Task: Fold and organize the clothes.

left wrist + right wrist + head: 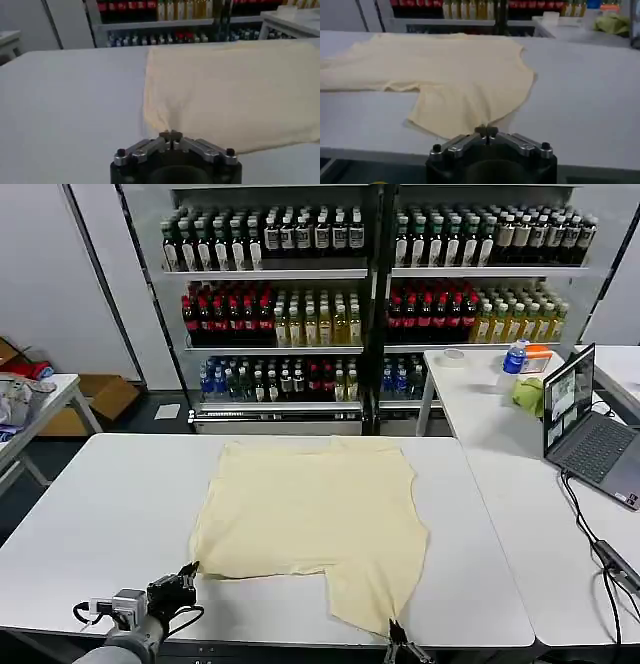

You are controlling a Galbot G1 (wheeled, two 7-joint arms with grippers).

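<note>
Both hands sit at the near edge of the surface [120, 514]. T-shirt [315, 519] lies spread mid-surface. Lift both corners evenly so the fold lands square. Left hand [170, 134] clenched on the shirt's near-left corner; right hand [486, 131] clenched on the near-right hem.

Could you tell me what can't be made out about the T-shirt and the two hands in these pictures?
- T-shirt: any neck label, too small to tell in the head view.
- Left hand: can be made out, grip on the shirt's edge and tips both plain in the left wrist view.
- Right hand: mostly cut off by the head view's bottom edge.
</note>
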